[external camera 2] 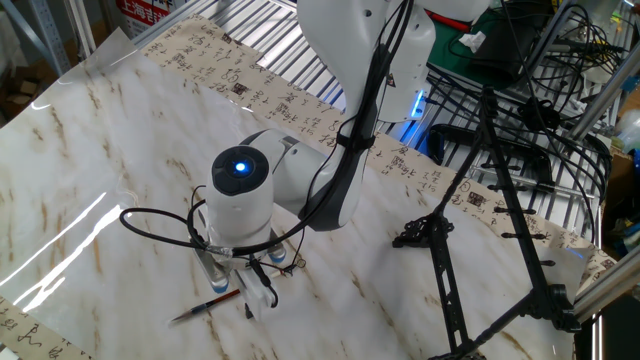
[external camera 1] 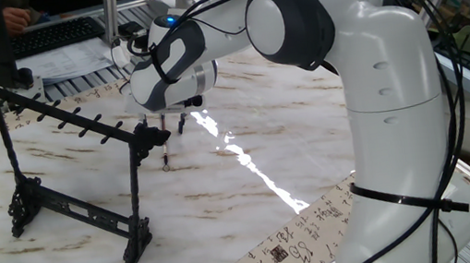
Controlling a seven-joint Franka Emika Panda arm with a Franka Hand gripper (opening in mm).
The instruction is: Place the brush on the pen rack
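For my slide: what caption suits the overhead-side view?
Gripper poised over brush lying on marble table, rack nearby.

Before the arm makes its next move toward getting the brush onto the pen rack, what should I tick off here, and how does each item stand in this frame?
1. Brush located: ok. It lies flat on the marble table.
2. Gripper over the brush: ok. It sits low above the brush's handle end.
3. Fingers closed on the brush: not ok. The fingers are still wide open.
4. Brush lifted: not ok. It is on the table.
5. Pen rack upright with bare pegs: ok. Nothing hangs from its top bar.
6. Path to the rack: ok. The marble between gripper and rack looks bare.
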